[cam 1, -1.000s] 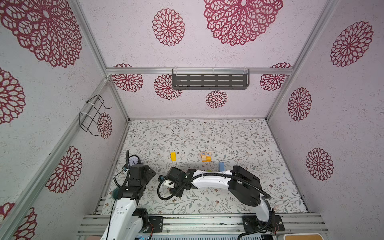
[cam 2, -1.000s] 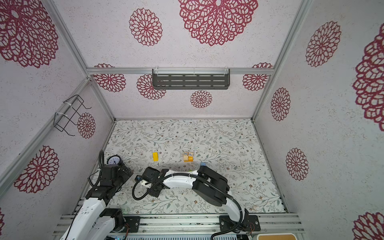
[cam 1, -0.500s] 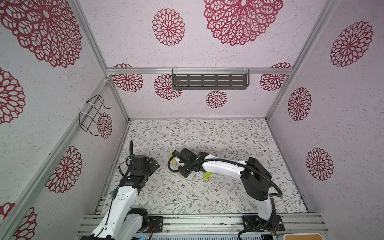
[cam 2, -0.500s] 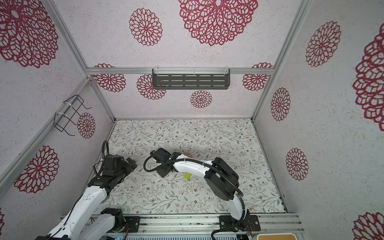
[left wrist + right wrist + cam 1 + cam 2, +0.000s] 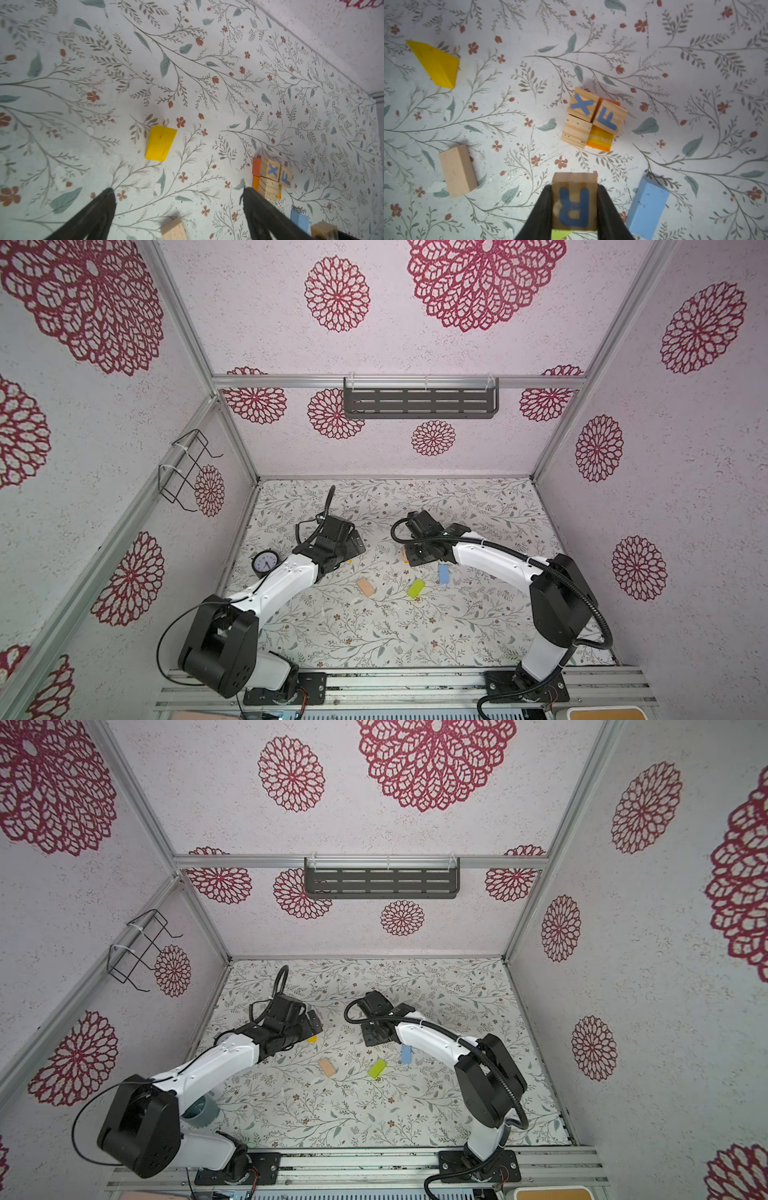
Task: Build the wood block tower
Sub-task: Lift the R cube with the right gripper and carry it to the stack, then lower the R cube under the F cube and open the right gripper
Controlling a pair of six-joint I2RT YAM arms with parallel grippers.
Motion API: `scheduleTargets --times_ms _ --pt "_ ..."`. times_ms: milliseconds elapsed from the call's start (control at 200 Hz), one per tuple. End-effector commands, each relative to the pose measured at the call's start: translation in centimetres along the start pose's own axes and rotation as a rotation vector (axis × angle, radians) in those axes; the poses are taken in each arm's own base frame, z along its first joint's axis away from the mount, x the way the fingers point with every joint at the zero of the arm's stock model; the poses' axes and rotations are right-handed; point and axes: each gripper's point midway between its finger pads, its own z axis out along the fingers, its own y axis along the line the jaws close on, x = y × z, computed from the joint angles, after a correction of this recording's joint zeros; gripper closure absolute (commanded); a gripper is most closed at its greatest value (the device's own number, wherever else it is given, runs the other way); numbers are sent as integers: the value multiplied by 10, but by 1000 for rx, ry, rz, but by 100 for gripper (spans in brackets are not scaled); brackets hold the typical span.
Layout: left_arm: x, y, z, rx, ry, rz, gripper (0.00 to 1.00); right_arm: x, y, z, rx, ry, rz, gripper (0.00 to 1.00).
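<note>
Two lettered cubes point(image 5: 583, 106) cap the tower point(image 5: 577, 131) at centre frame, where the right end effector point(image 5: 574, 187), clamped on the R cube point(image 5: 574, 207), could topple it by an off-centre release, while the left end effector point(image 5: 177, 191) stands wide open, empty.

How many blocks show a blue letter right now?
3. The X block and F block sit side by side atop the stack; the R block is held in the right gripper. Faces turned away may hide more.
</note>
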Motion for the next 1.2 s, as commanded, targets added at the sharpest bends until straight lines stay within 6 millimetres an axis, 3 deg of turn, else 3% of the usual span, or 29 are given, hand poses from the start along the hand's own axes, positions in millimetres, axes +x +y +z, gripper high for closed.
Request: scheduleTargets --times_ms 0,260,1196 --pt "-1 -26 10 30 2 42 2 -6 -18 -10 -7 -22 88 80" --pt "16 -52 30 50 48 84 2 -1 -31 6 -23 -5 149 80" --pt "26 -52 42 54 73 108 2 -4 -21 46 -67 47 174 80"
